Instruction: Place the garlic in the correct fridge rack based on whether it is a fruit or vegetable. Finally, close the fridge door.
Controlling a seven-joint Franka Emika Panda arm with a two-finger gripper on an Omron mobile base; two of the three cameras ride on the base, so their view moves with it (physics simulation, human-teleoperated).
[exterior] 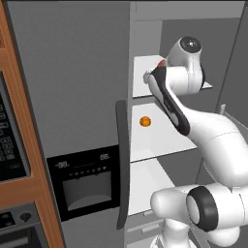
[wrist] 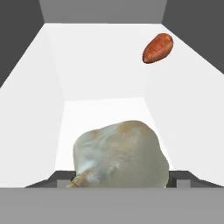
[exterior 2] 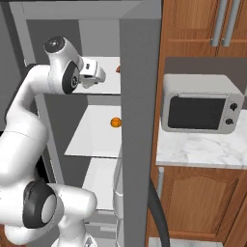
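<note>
Lumpy and off-white with beige streaks, the garlic filled the lower hand view, clamped between the gripper's dark fingertips over a smooth white upper shelf bearing a reddish-brown oval vegetable. From the left base view, a round orange fruit sat on the shelf below. From the right base view, the plain grey fridge door stood open, edge-on.

Cabinets: warm brown wood, with grey bar handles.
Counter: white marble, carrying a silver microwave.
Fridge interior: white shelves, grey walls.
Dispenser: black panel in the grey door.
</note>
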